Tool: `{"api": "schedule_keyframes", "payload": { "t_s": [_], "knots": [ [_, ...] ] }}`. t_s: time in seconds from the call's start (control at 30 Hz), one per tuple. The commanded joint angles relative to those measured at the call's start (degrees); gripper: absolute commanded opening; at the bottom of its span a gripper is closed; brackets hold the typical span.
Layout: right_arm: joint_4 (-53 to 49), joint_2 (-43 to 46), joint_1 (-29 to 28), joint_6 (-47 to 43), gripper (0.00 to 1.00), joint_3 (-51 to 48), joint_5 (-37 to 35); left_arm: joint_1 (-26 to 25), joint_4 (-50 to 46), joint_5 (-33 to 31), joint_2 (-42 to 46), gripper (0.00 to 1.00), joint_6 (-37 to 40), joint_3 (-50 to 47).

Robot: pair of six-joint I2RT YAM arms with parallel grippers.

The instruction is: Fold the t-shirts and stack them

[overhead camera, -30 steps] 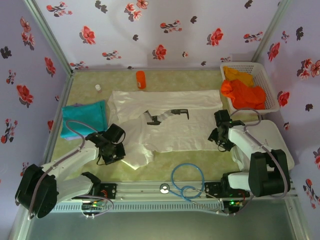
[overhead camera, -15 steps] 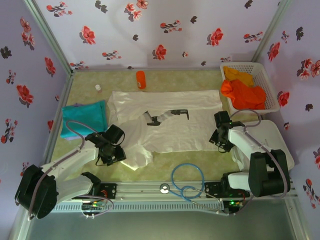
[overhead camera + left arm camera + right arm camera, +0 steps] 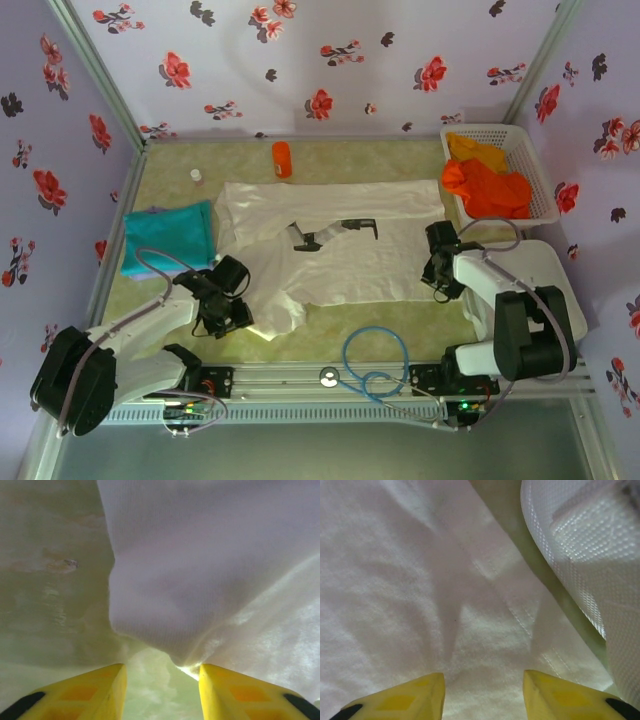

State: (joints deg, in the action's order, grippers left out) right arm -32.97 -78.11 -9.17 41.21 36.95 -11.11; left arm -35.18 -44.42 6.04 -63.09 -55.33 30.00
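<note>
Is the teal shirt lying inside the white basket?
No, the teal shirt lies on the table at the left, while the basket holds orange shirts.

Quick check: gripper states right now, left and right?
Left gripper: open, a fold of the white t-shirt just ahead of its fingers, nothing held.
Right gripper: open over the same shirt, nothing held.

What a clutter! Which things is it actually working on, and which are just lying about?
Job: white t-shirt, teal t-shirt, orange t-shirts in the white basket.
Lying about: orange bottle, small vial, blue stethoscope, the basket itself.
</note>
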Motion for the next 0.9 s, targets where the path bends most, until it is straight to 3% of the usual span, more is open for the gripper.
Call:
{"api": "schedule_keyframes", "payload": {
  "t_s": [0.0, 0.13, 0.2, 0.3, 0.37, 0.43, 0.47, 0.5, 0.57, 0.67, 0.73, 0.87],
  "knots": [
    [-3.1, -2.36, -0.49, 1.43, 0.38, -1.72, 3.81, -0.33, 2.41, 0.38, -0.37, 0.37, -1.14, -0.46],
    [-3.39, -2.13, -0.56, 1.42, 0.24, -1.62, 3.65, -0.34, 3.55, -0.78, -0.54, 0.28, -1.45, 0.22],
    [-3.64, -1.58, -0.65, 1.18, 0.13, -1.4, 3.77, -0.33, 3.47, -1.46, -0.47, 0.21, -1.45, 1.04],
    [-4.44, 0.02, -0.69, 0.73, 0.03, -1.0, 3.32, -0.33, 2.74, -1.97, -0.54, 0.1, -1.27, 2.41],
    [-4.99, 0.98, -0.74, 0.38, 0.0, -0.71, 3.09, -0.32, 2.09, -2.04, -0.59, 0.02, -1.01, 3.36],
    [-5.4, 1.87, -0.76, 0.08, 0.0, -0.52, 3.2, -0.33, 1.46, -2.09, -0.58, 0.0, -0.67, 3.9],
    [-5.59, 2.24, -0.76, -0.37, 0.05, -0.5, 3.72, -0.34, 1.12, -2.0, -0.56, 0.0, -0.66, 3.92],
    [-6.31, 2.98, -0.85, -0.64, 0.2, -0.43, 4.28, -0.36, 0.77, -1.84, -0.53, 0.01, -0.57, 3.99],
    [-7.57, 4.4, -1.64, -0.52, 0.38, -0.59, 4.34, -0.37, 0.01, -1.81, -0.04, 0.06, -0.57, 3.86],
    [-8.92, 6.66, -4.67, 0.3, 0.56, -0.58, 3.16, -0.33, -0.22, -2.0, 1.02, 0.11, -0.57, 3.52],
    [-8.87, 7.02, -6.8, 0.99, 0.62, -0.58, 2.23, -0.33, 0.22, -2.04, 1.15, 0.13, -0.57, 3.37],
    [-8.62, 4.26, -7.63, 1.44, 0.62, -1.08, 1.63, -0.33, 0.56, -1.91, 0.0, 0.17, 0.08, 3.67]
  ]
}}
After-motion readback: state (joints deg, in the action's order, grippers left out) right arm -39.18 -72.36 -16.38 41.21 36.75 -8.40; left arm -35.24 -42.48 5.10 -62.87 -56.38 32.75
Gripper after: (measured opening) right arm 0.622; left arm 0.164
